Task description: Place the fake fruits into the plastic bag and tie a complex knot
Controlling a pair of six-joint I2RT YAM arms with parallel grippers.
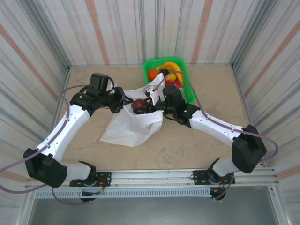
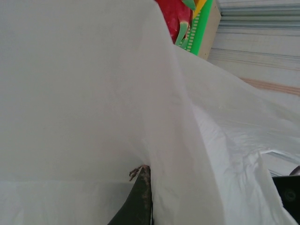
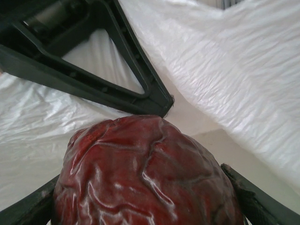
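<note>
Right claw [image 1: 140, 107] holding maroon fruit [image 3: 145, 173], plastic bag [image 1: 131, 129] lying diagonally

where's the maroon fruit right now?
Top view, table centre: maroon fruit between the jaws of the right gripper, over the plastic bag, left of the green basket.

white bag [image 1: 129, 127], dk maroon fruit [image 3: 145, 173], grn basket [image 1: 190, 92], striped walls [image 1: 117, 28].
</note>
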